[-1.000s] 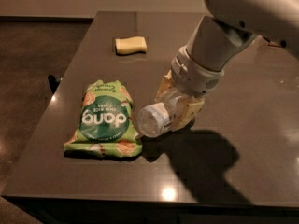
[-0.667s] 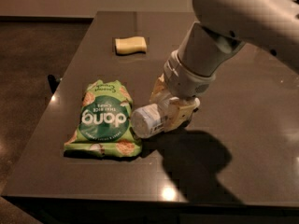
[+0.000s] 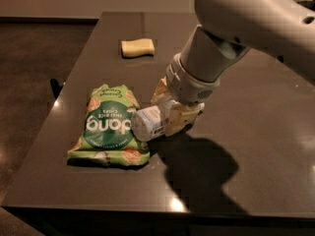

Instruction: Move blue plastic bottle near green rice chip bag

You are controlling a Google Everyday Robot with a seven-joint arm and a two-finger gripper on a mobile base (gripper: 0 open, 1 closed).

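The green rice chip bag [image 3: 109, 126] lies flat on the dark table's left part, with its white "dong" lettering upside down to me. The blue plastic bottle [image 3: 147, 122] lies on its side just right of the bag, its end touching or nearly touching the bag's right edge. My gripper [image 3: 173, 113] reaches down from the upper right and is opening around the bottle, its pale fingers on either side of the bottle's body. The bottle's cap end is hidden behind the gripper.
A tan sponge-like block [image 3: 138, 47] lies at the far side of the table [image 3: 256, 146]. The table's left edge runs close beside the bag, with dark floor beyond. My large grey arm [image 3: 236, 28] fills the upper right.
My gripper has carried the bottle leftward, from a small gap beside the bag to right against the bag's edge. The bag and the tan block have not moved.
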